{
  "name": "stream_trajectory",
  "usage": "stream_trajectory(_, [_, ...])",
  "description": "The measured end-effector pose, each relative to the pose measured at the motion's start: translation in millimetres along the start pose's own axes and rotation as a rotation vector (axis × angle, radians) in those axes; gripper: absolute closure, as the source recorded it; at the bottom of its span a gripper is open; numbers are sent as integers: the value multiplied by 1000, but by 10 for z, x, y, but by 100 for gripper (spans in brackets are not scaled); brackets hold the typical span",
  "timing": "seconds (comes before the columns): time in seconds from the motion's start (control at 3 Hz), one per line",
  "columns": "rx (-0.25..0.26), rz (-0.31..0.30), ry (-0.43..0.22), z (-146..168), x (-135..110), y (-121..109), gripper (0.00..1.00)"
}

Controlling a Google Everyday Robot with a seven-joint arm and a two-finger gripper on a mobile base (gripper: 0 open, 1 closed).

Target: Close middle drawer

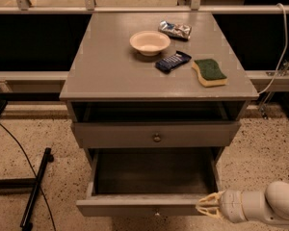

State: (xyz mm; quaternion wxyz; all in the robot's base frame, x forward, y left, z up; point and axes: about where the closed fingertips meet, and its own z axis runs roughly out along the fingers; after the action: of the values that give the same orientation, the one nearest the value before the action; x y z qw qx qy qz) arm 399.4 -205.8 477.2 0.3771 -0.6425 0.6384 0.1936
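The middle drawer [142, 205] is pulled far out, its grey front low in the view and its inside bare. My gripper [200, 208] sits at the right end of that drawer's front, touching or almost touching it. Its pale fingers [211, 198] point left with the tips drawn together, holding nothing. The white arm reaches in from the lower right. Above it, the wider top drawer [156, 134] with a round knob stands only a little way out. The lowest drawer is out of view.
On the cabinet top [111, 66] lie a cream bowl [150, 42], a silver snack bag [175, 30], a dark blue packet [173, 61] and a green-yellow sponge [209, 71]. A black stand and cable [36, 186] lie on the floor at left.
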Motion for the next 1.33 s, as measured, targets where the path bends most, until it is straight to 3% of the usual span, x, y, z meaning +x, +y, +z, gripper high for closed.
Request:
stream_trajectory(0.67, [-74,31,21,300,368,393,100])
stream_trajectory(1.0, [-72,27,18,325,355,399,100])
stream_trajectory(1.33, [-10,49,4,584,399,303,100])
